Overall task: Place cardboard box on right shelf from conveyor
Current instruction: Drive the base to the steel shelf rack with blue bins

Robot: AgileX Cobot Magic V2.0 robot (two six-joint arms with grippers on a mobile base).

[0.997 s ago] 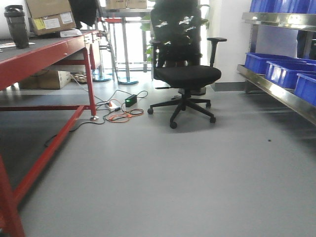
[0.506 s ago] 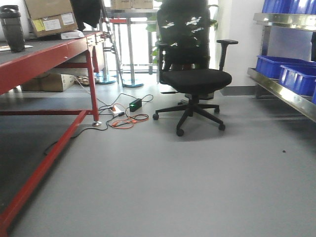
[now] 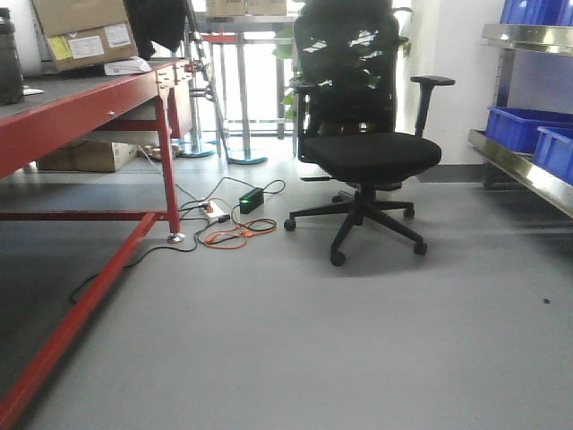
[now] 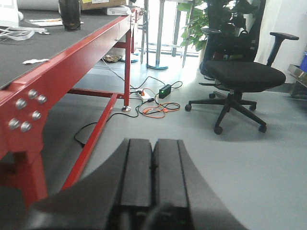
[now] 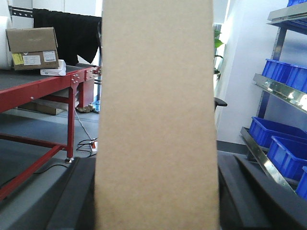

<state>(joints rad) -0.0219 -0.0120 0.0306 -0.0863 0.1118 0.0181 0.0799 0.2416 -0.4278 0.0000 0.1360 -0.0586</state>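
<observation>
chair (image 3: 369, 154) shifted right; cardboard box (image 5: 156, 120) flat, matte.

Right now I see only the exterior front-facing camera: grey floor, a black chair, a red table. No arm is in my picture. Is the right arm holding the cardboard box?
Observer: Yes. In the right wrist view the cardboard box stands upright in the right gripper, with a dark finger against each side.
Operator: Thank you. And the left gripper, does it hold something?
Observer: No. In the left wrist view the left gripper is shut, its two fingers pressed together with nothing between them.
</observation>
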